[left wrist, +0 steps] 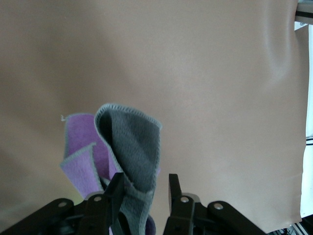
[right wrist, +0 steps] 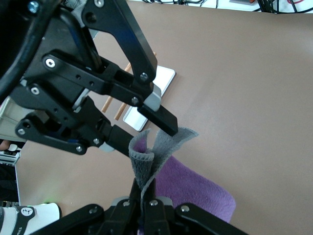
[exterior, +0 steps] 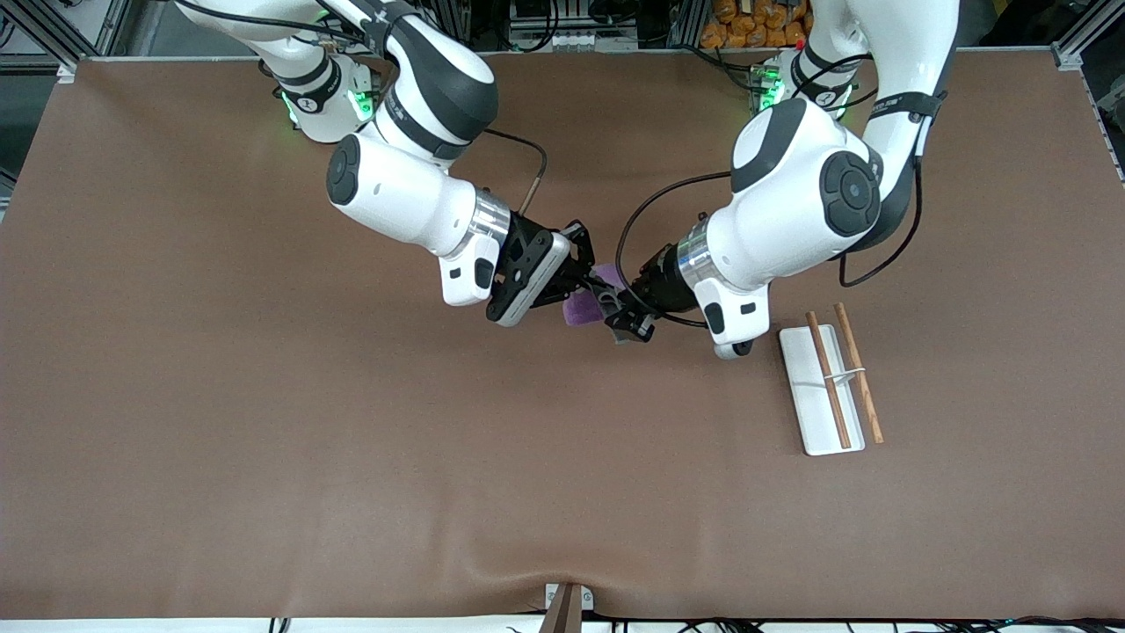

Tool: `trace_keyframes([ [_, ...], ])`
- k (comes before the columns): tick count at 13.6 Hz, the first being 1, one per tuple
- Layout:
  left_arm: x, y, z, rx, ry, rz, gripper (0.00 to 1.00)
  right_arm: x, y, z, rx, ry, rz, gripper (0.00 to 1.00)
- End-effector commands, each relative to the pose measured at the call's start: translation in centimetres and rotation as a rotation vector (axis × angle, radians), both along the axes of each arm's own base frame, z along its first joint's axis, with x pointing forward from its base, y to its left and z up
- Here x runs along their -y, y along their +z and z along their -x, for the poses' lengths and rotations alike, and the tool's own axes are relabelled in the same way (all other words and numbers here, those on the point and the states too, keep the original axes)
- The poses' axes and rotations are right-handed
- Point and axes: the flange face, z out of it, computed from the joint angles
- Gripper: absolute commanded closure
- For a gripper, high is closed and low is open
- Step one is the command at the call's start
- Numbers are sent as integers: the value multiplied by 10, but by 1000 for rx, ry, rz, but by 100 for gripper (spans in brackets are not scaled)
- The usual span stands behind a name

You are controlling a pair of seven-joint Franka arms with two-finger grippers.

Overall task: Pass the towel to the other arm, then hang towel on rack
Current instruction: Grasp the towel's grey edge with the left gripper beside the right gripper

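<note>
Grippers meet above the middle of the table, both at the towel. The right gripper has its fingers pinched tight on a grey fold of the cloth, the purple side hanging beneath. The left gripper stands parted around the same cloth, its fingers either side of the grey fold with a gap showing, not closed on it. In the front view the towel is mostly hidden between the two tools. The rack lies on the table toward the left arm's end, its tray and rods bare, well apart from the towel.
</note>
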Motion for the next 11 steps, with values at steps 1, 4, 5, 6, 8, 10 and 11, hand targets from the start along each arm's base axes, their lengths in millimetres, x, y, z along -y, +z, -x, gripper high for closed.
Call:
trace_keyframes([
  [1, 6, 17, 11, -26, 24, 22, 63, -4, 8, 1, -17, -9, -22, 100],
  [4, 7, 21, 17, -55, 9, 11, 64, -4, 8, 1, -16, -8, -21, 100],
  [5, 6, 19, 18, -72, 8, 5, 74, -4, 9, 1, -15, -8, -21, 100],
  [6, 0, 20, 16, -80, 14, 1, 87, -4, 9, 1, -15, -8, -21, 100],
  [8, -1, 21, 16, -82, 15, 0, 100, -3, 8, 1, -16, -9, -20, 100],
  [10, -4, 21, 14, -76, 10, -1, 100, -3, 8, 1, -16, -9, -20, 100],
  [11, -7, 22, 12, -71, 13, -1, 100, -2, 8, 0, -16, -10, -20, 100],
])
